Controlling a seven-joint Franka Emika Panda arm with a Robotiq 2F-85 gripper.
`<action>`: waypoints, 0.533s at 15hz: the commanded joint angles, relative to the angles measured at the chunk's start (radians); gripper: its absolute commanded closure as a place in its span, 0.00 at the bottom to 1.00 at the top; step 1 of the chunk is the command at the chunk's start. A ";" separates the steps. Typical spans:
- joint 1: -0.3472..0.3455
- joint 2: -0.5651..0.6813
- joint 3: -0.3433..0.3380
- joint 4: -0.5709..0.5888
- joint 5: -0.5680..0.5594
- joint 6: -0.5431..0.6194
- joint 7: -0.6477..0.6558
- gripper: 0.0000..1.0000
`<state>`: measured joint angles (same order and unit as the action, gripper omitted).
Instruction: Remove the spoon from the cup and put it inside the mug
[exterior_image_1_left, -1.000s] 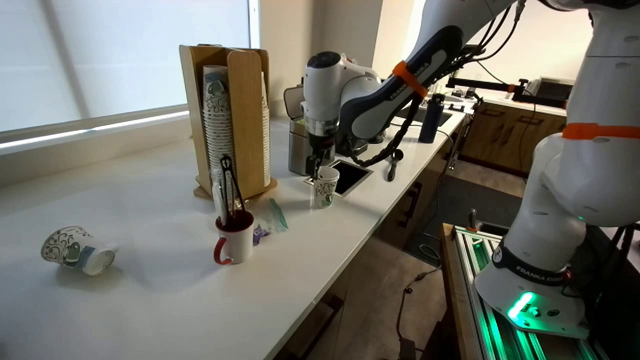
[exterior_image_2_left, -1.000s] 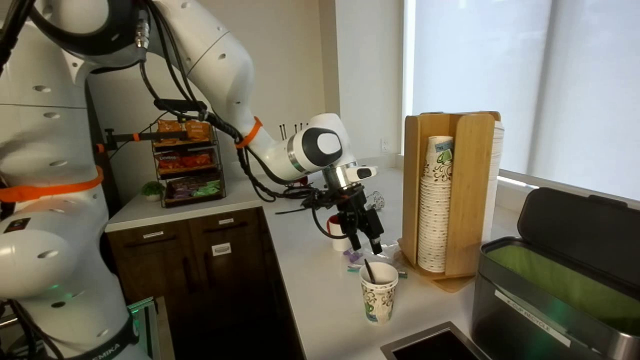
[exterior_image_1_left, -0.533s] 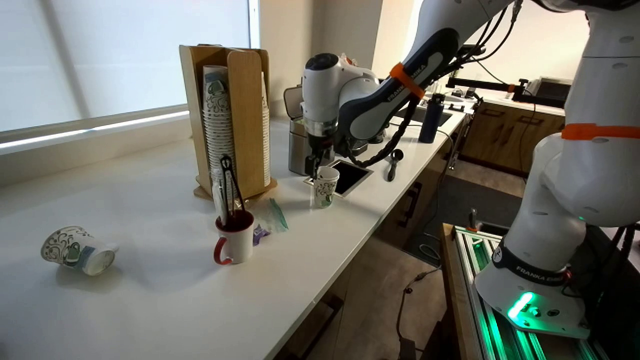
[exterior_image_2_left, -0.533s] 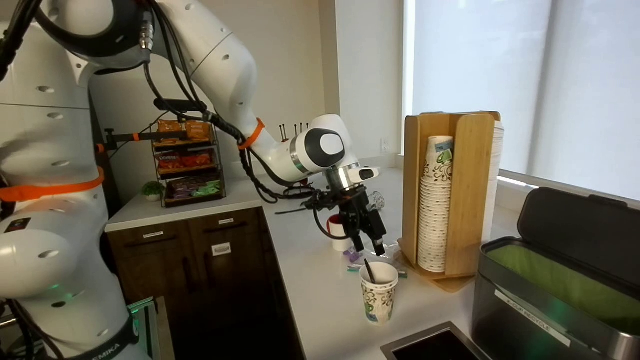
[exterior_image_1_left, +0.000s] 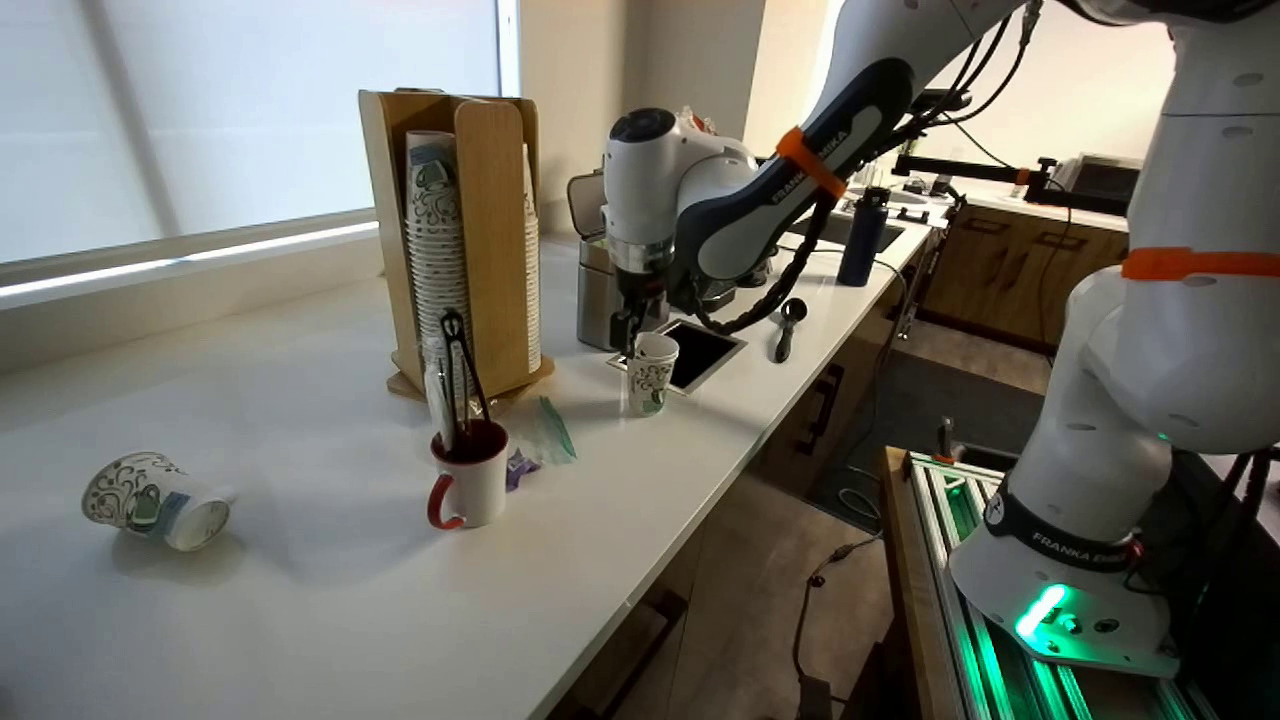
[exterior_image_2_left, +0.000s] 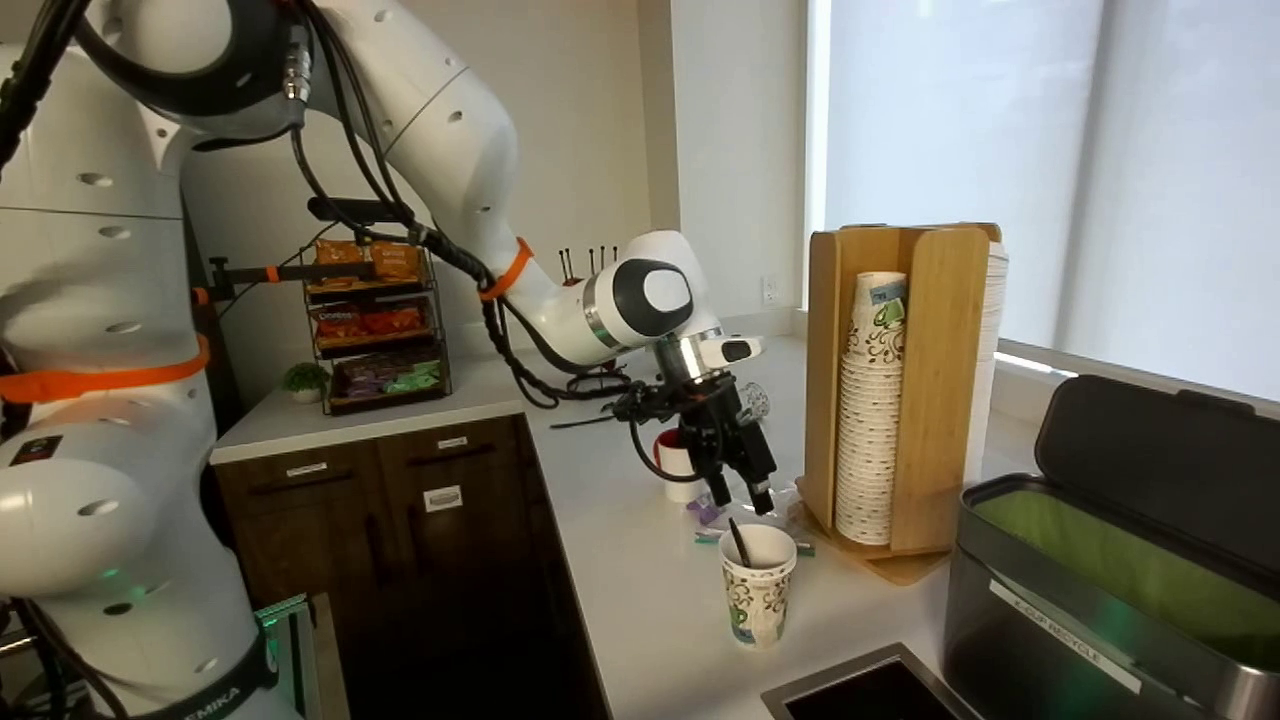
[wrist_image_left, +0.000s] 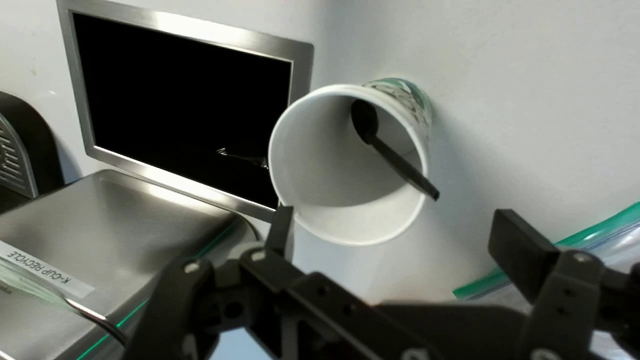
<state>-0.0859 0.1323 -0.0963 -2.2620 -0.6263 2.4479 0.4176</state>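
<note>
in an exterior view stands the mug; in an exterior view the gripper hangs near the paper cup; in the wrist view its jaws gape, empty; the spoon leans inside the cup: i'd guess light, slick plastic; pinch its handle high.

A bright window stands beside a white counter over dark cabinets.

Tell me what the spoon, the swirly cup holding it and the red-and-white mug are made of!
Spoon: probably plastic, since it's thin and black with little shine.
Swirly cup: likely smooth paper, printed outside and plain white inside; I can't tell about a coating.
Mug: perhaps glazed ceramic, with a smooth white wall and red handle, but plastic could look similar.
</note>
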 joint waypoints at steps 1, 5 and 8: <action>0.022 0.022 -0.015 0.012 -0.011 -0.022 0.010 0.00; 0.028 0.027 -0.020 0.010 -0.019 -0.020 0.016 0.00; 0.034 0.029 -0.029 0.010 -0.024 -0.033 0.026 0.22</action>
<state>-0.0719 0.1533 -0.1080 -2.2601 -0.6264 2.4477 0.4173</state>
